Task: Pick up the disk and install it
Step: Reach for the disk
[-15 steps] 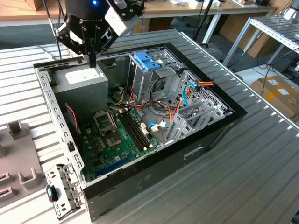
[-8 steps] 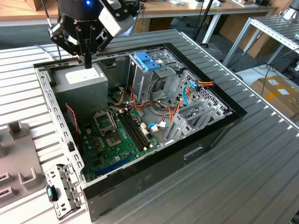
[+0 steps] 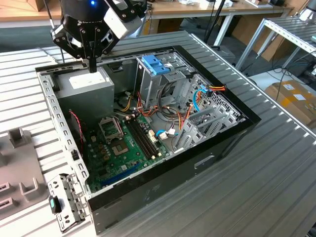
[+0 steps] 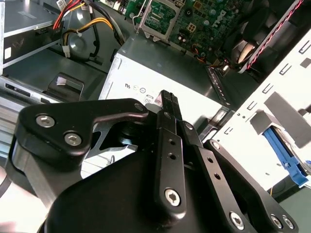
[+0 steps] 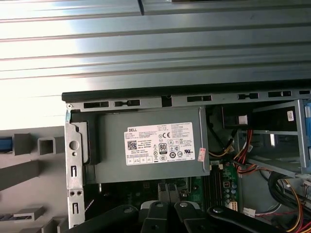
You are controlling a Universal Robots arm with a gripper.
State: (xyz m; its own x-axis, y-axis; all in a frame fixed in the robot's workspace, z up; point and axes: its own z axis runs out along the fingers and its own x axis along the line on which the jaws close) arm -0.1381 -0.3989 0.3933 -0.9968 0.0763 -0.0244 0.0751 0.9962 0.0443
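My gripper point(image 3: 92, 65) hangs over the back left corner of the open computer case point(image 3: 207, 157). It is just above the grey power supply box point(image 3: 88, 85) with its white sticker point(image 5: 161, 141). Its black fingers point(image 4: 168, 99) are shut together and hold nothing. The disk is not plainly in view. A blue sliver point(image 5: 3, 144) shows in the grey slotted fixture point(image 5: 29, 144) beside the case, and a blue strip point(image 4: 285, 156) shows in the second wrist view. I cannot tell if either is the disk.
Inside the case lie a green motherboard point(image 3: 123, 148), loose coloured cables point(image 3: 173, 116) and a metal drive cage with a blue plastic top point(image 3: 155, 64). The grey fixture point(image 3: 17, 140) stands at the exterior view's left. The ribbed metal table point(image 3: 276, 182) stretches to the right.
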